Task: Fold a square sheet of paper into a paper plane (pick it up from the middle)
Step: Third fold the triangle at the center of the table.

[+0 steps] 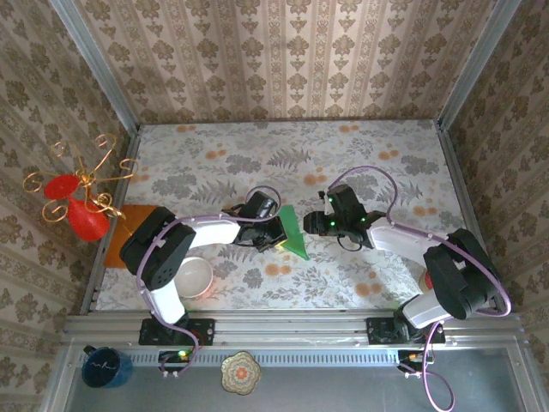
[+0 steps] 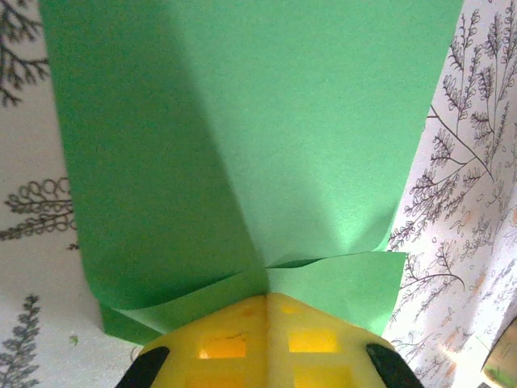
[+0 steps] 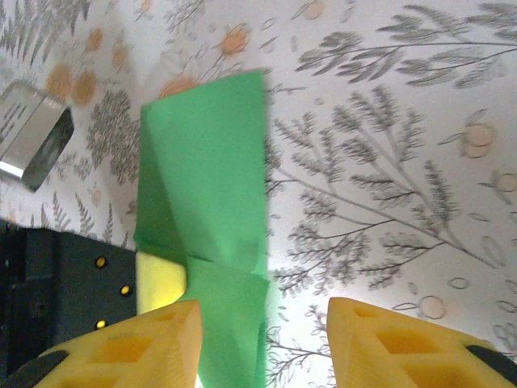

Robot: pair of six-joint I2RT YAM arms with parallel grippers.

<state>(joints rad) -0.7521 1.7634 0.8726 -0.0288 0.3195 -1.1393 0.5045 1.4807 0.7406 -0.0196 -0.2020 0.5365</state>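
The paper plane (image 1: pixel 293 230), a bright green folded dart with its point toward the near edge, lies mid-table. My left gripper (image 1: pixel 278 233) is shut on its left side. In the left wrist view the yellow fingers (image 2: pixel 242 339) meet at the plane's (image 2: pixel 266 162) centre crease, and the wings spread away above them. My right gripper (image 1: pixel 312 223) stands open just right of the plane. In the right wrist view its left finger (image 3: pixel 153 343) is beside the green paper (image 3: pixel 210 186), its right finger (image 3: pixel 404 343) is over bare table, and nothing is gripped by the right gripper (image 3: pixel 262 311).
A flat orange sheet (image 1: pixel 127 239) lies at the left edge, with a red and gold wire ornament (image 1: pixel 75 202) beside it. A white bowl (image 1: pixel 196 277) sits near the left arm's base. A blue mug (image 1: pixel 105 367) and a round coaster (image 1: pixel 240 372) rest on the front ledge.
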